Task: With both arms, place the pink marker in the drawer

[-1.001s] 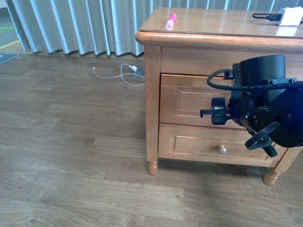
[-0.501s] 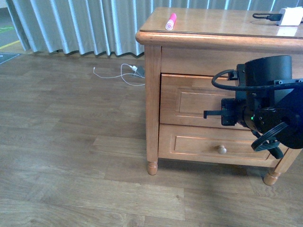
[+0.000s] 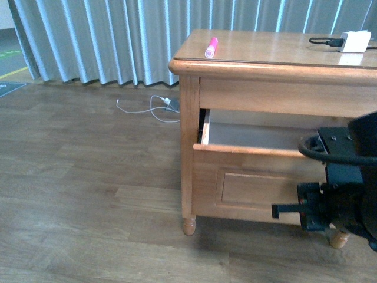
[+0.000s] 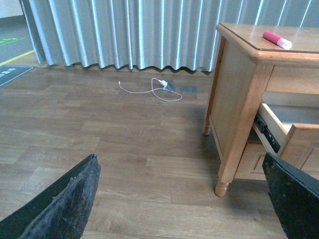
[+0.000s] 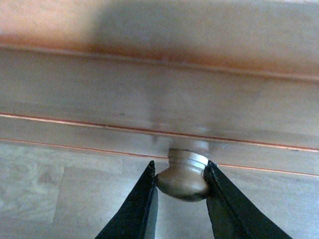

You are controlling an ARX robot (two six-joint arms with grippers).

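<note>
Pink marker [image 3: 211, 47] is sitting in neither gripper. It is lying on the cabinet top [image 3: 271, 50], near its left front corner, at about 12 o'clock in the front view, well apart from both arms.

Right gripper [image 5: 180, 170] fingers [image 5: 142, 204] are clamping the round wooden knob [image 5: 183, 175], one on each side and both touching. Judging by that grip, it is working as the pull handle. Outward from there, the right arm [image 3: 344, 200] is sitting low at 4 o'clock in the front view and covering the knob.

Drawer [image 3: 247, 177] is standing partly open and jutting out of the cabinet [image 3: 189, 147]. The visible strip of pale interior [image 3: 253, 137] is showing nothing inside; the rest is hiding behind the front panel.

Left gripper [image 4: 179, 159] is hanging with fingers [image 4: 65, 204] spread wide and holding nothing, off to the cabinet's left. My guess is it is being kept free for picking the marker.

A white box with a black cable [image 3: 353, 41] is resting at 2 o'clock on the cabinet top, and a white cord [image 3: 156, 97] is lying on the floor at 11 o'clock.
</note>
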